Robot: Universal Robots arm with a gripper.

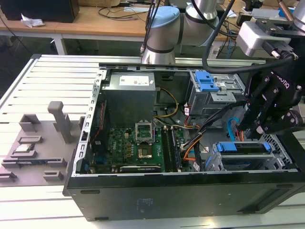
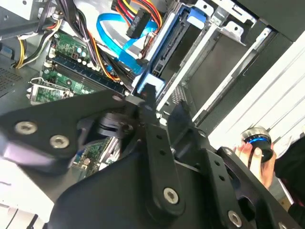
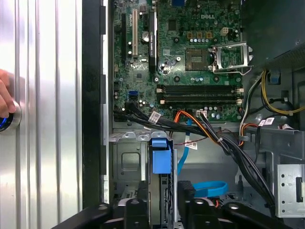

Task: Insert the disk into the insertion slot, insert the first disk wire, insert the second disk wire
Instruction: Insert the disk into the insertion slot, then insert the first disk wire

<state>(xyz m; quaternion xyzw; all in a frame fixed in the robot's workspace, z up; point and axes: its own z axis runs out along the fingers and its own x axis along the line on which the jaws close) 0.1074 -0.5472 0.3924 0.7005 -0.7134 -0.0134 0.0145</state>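
An open computer case [image 1: 143, 195] lies on a ribbed metal worktop [image 1: 57, 76]. At about four o'clock inside it, the disk [image 1: 243, 149] sits in the insertion slot [image 1: 282, 151] with its blue handle showing. Its long axis runs nine to three in the exterior view. The gripper [image 1: 259, 132] hangs just above, with the disk toward seven o'clock of it. In the first wrist view the fingers [image 3: 136, 212] stand parted either side of the disk's line, seemingly gripping nothing.
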